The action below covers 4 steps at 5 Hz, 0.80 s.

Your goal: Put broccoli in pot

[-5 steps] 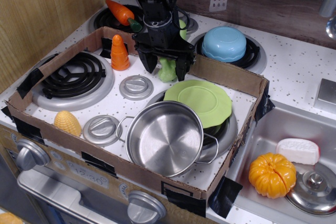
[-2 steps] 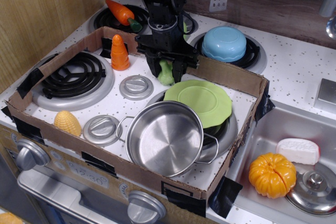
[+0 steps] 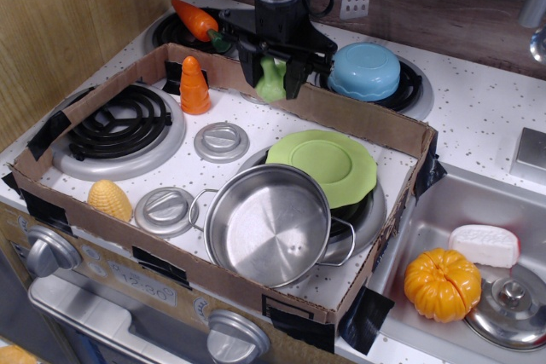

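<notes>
The pale-green broccoli [image 3: 272, 80] hangs between the fingers of my black gripper [image 3: 273, 78], lifted clear of the stove top near the back wall of the cardboard box. The gripper is shut on it. The shiny steel pot [image 3: 268, 222] with wire loop handles stands at the front middle of the box, empty, well below and in front of the gripper.
A light-green plate [image 3: 325, 164] lies behind the pot. Two grey stove knobs, an orange cone [image 3: 194, 86], a corn cob [image 3: 109, 200] and a burner [image 3: 119, 128] are inside the cardboard box [image 3: 367, 125]. A blue bowl [image 3: 365, 71] and carrot [image 3: 196, 20] sit behind it.
The gripper closed on the broccoli and lifted it up off the stove top, moving slightly toward the back.
</notes>
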Tool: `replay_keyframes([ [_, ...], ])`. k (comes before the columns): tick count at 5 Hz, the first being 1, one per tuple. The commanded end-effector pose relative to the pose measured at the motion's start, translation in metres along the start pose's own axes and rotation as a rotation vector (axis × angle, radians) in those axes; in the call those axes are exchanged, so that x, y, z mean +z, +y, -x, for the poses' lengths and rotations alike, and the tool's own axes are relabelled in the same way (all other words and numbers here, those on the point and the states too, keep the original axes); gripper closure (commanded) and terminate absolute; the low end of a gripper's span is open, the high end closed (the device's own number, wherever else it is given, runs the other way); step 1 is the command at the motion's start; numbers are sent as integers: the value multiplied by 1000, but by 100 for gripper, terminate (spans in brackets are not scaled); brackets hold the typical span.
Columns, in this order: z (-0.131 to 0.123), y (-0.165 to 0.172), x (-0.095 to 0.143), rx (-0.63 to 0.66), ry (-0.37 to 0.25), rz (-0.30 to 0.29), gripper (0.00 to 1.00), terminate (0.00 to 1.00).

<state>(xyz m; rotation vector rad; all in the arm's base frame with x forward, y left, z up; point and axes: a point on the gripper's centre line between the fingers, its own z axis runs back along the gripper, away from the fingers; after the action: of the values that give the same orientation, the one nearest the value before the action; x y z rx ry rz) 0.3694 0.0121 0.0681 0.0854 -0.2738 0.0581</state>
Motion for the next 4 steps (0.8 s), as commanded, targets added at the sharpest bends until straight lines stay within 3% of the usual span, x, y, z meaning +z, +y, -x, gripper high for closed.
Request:
replay_keyframes([
  [1,16,-7,36,69,-63,-13,100,0],
  [2,52,-29,32,158,-106,3,100,0],
  [3,73,-41,37,217,-151,-34,100,0],
  [4,61,-26,64,120,-180,-119,100,0],
])
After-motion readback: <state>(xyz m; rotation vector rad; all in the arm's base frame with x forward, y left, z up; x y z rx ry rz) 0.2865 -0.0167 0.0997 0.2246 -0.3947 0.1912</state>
